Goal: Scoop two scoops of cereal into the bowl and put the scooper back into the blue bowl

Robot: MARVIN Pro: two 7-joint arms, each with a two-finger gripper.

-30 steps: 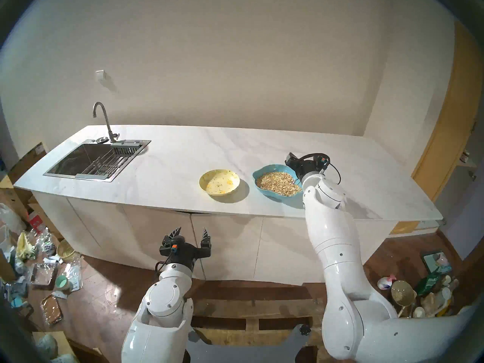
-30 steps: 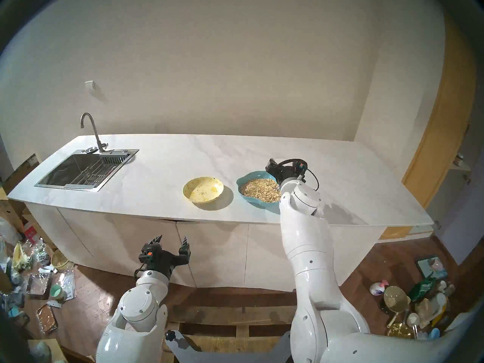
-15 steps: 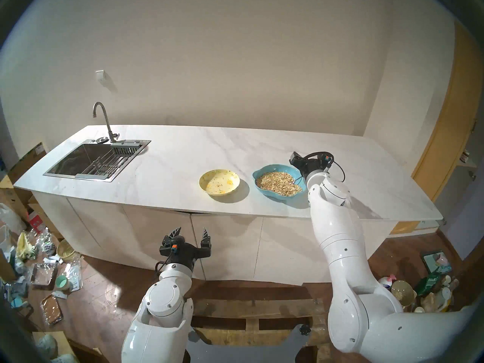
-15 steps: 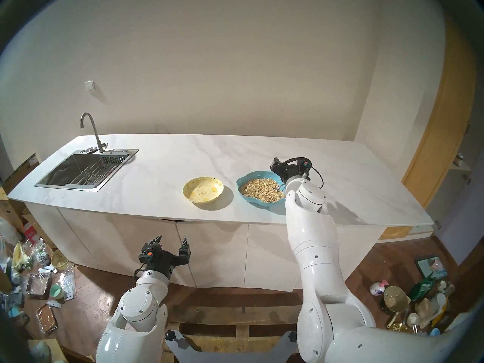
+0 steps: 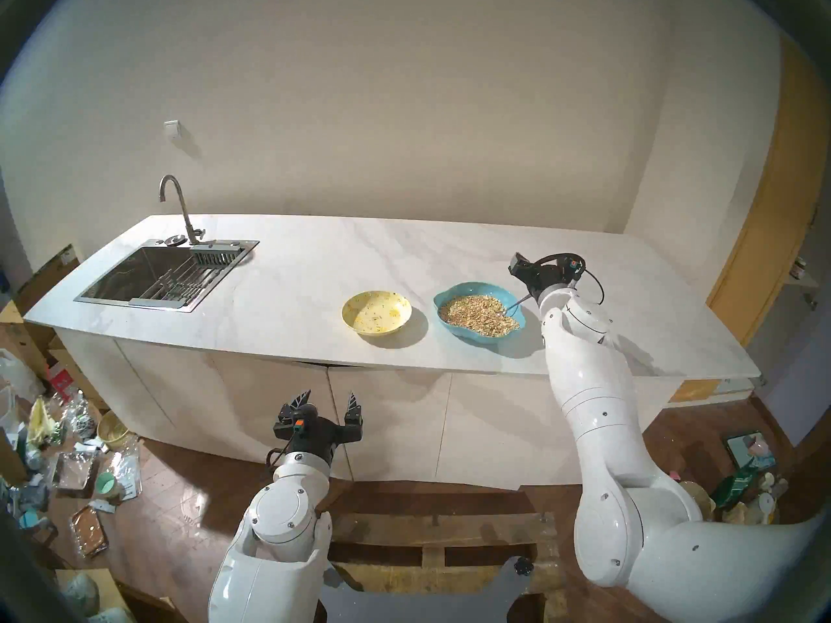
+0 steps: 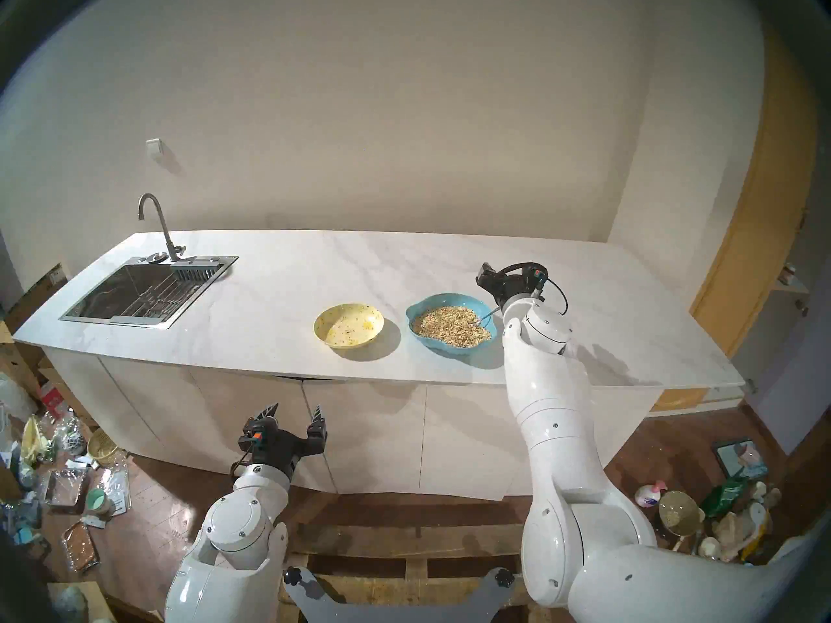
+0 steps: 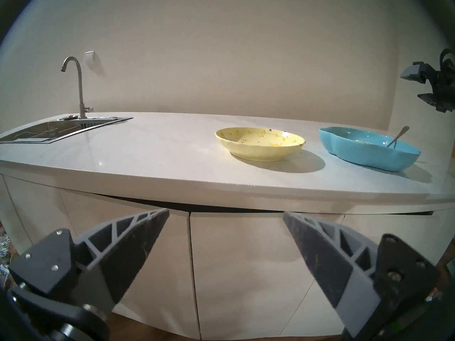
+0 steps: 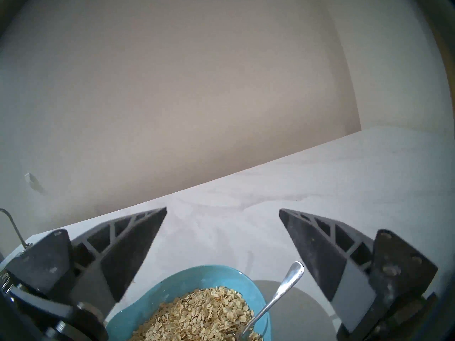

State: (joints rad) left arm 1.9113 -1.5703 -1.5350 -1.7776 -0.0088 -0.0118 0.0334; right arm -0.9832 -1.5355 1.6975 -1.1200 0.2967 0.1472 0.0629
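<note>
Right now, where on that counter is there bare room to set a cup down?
Bare: the stretch between the sink and the yellow bowl, and the strip behind both bowls. Crowded: right of the middle, around the blue bowl, spoon and right gripper.

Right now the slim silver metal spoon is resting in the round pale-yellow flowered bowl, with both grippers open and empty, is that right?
Not quite. The slim silver metal spoon rests in the light-blue wavy-rimmed bowl, its tip in the oat flakes, as the right wrist view shows. The rest holds: left gripper and right gripper are open and empty.
</note>
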